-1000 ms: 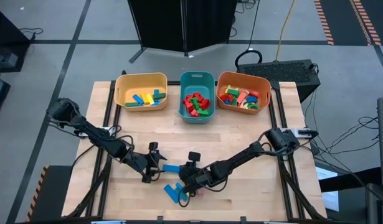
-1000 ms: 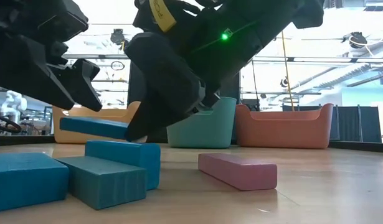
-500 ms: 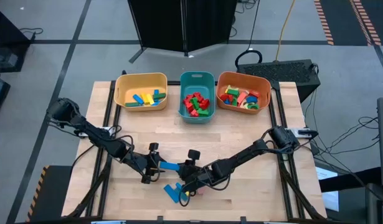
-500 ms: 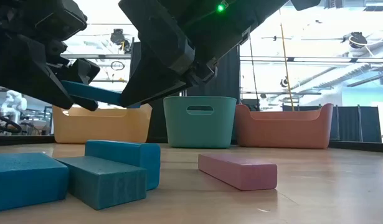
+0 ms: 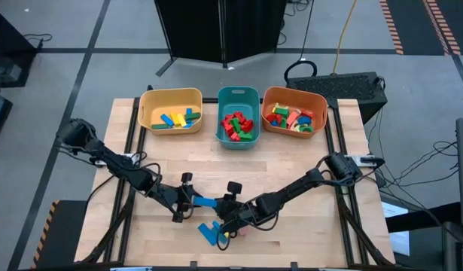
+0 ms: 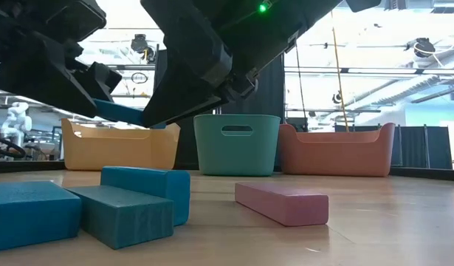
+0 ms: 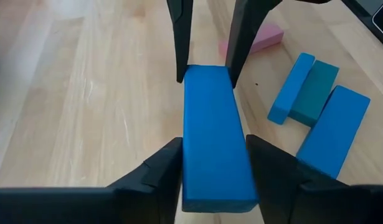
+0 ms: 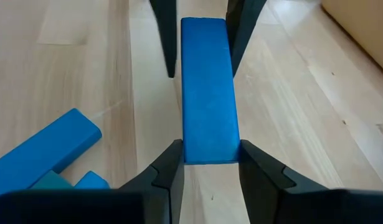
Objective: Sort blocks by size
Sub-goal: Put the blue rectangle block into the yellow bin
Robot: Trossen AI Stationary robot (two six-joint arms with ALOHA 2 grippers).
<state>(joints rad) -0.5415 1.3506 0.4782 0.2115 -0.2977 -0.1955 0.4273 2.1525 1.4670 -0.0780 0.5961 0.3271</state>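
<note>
A long blue bar hangs above the table's near middle, between my two grippers. My right gripper is shut on the end nearer to it. My left gripper faces it from the table's left, open. Its fingers stand on either side of the bar's other end. The right wrist view shows a thin gap beside one of them. Several loose blocks lie flat on the table near its front edge: blue and teal ones and a pink one. My right gripper pinches the bar's two long sides at one end between its two fingers. It comes slanting down from the table's right, with the fingers along the bar. The bar reaches out past the fingertips, lifted clear of the table. Whether my left gripper touches the bar, I cannot tell.
At the table's far edge stand three bins holding sorted blocks: yellow, teal and orange. Bare wood lies between them and the grippers. Both arms reach in low from the sides.
My right gripper has risen a little with the blue bar, which now hangs higher above the loose blocks. My left gripper has stayed in place, and its fingers have drawn in around the bar's end.
</note>
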